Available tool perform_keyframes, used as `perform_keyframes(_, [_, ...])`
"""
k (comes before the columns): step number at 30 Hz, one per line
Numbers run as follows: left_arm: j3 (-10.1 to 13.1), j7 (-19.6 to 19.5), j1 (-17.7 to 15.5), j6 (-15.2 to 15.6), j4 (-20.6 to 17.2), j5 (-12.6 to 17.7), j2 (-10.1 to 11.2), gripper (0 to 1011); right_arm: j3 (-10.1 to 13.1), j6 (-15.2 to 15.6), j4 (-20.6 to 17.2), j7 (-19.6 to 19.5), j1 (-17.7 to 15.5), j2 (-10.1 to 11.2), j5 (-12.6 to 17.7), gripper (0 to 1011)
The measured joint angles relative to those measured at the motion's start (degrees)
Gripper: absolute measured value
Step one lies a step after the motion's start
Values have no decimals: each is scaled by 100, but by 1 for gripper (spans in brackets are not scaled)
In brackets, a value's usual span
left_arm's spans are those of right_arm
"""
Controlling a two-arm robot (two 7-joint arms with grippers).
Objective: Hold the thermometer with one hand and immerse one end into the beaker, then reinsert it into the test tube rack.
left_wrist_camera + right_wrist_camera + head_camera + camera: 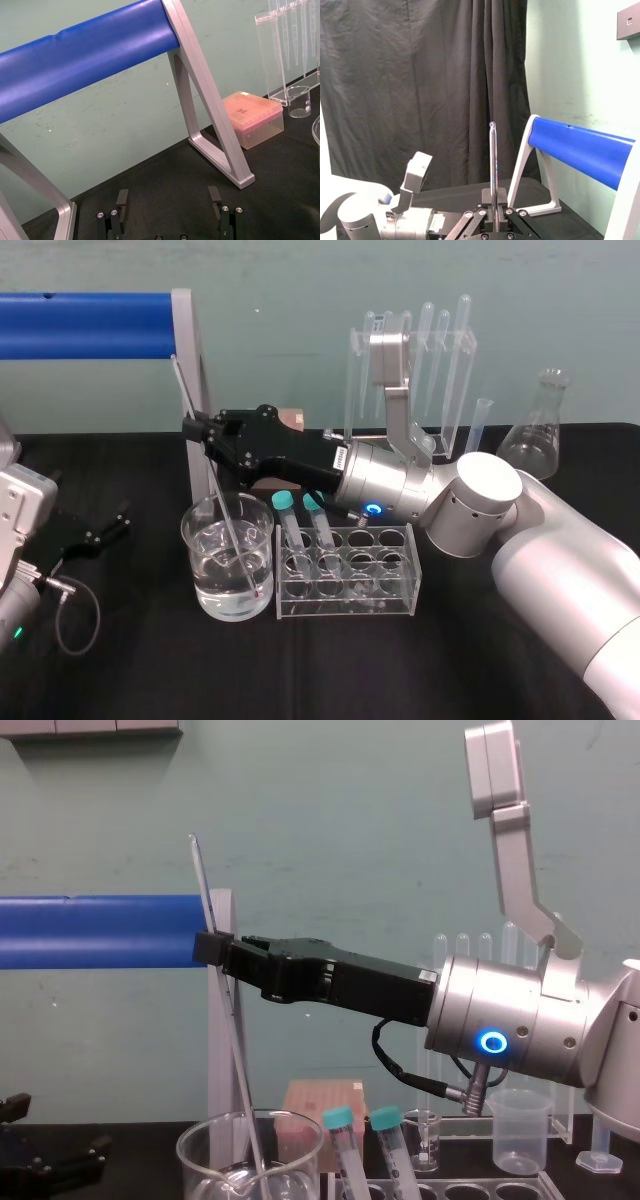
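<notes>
Right gripper (194, 430), head view: arm reaches level to the left over the beaker (196, 558), fingers clamped on the thermometer (229, 510). Rod tilted, lower end in the water. Rack (345, 590) just right of beaker. Left gripper (118, 518) idle, low at far left.

Left wrist view: its fingers (122, 197) stand apart.

Chest view: right arm horizontal, rod gripped above mid-length.

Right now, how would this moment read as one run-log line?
right gripper: jaws shut on thermometer, tilted, lower end inside beaker | test tube rack: beside beaker | left gripper: parked, open
</notes>
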Motion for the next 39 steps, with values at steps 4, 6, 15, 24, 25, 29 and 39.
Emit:
perform_keyframes(4, [0, 0, 0, 0, 0, 0, 0, 1008, 1, 0, 22, 13, 14, -11, 3, 55])
perform_keyframes(6, [0, 0, 0, 0, 0, 0, 0, 1008, -1, 0, 29, 20, 18, -14, 3, 56])
perform_keyframes(15, [0, 0, 0, 0, 0, 0, 0, 1008, -9, -4, 50, 30, 23, -21, 0, 56])
perform_keyframes(24, [0, 0, 0, 0, 0, 0, 0, 1008, -16, 1, 32, 26, 12, -12, -3, 56])
perform_keyframes(25, [0, 0, 0, 0, 0, 0, 0, 1008, -16, 1, 32, 26, 12, -12, -3, 56])
perform_keyframes(29, [0, 0, 0, 0, 0, 0, 0, 1008, -19, 8, 20, 27, 7, -8, -4, 56])
perform_keyframes(39, [0, 0, 0, 0, 0, 0, 0, 1008, -28, 32, -7, 29, -16, 6, -3, 56])
